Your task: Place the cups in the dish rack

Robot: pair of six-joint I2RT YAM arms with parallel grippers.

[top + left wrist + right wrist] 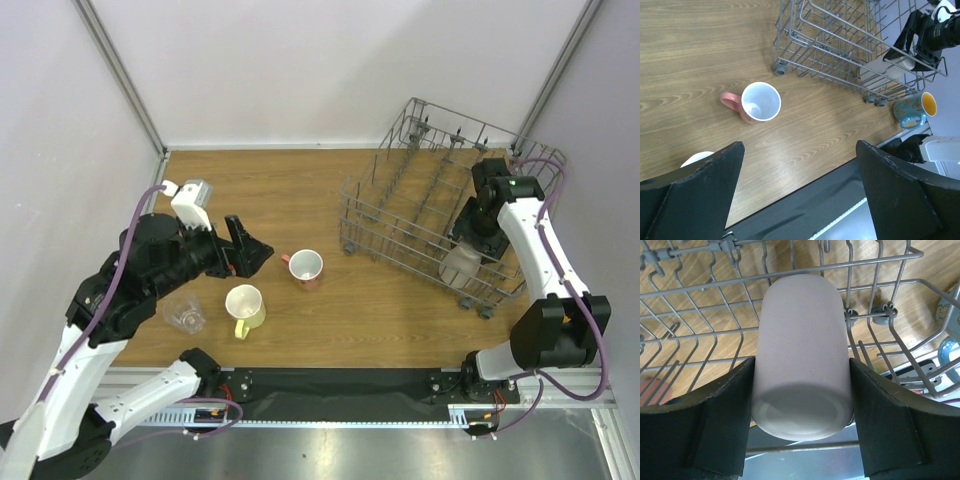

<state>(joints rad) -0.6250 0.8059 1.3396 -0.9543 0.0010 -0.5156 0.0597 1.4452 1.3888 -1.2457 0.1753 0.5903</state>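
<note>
The top view looks steeply down from behind onto the whole desk (280, 200). The left wrist view slants across it toward the pink mug (760, 102) and dish rack (840, 45). The right wrist view sits close inside that rack, against the beige cup (802, 355).

Pale beige cup (802, 360) there, grey wire rack (400, 215); salmon-pink mug (757, 102), white inside; pale yellow mug (244, 305); blue patterned mug (914, 111), yellow inside; brown wood-grain table (300, 190).

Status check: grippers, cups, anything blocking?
Right gripper shut on beige cup, inside dish rack. Left gripper open, empty, above table. Pink mug, yellow mug, clear glass not yet loaded. Nothing in the way.
</note>
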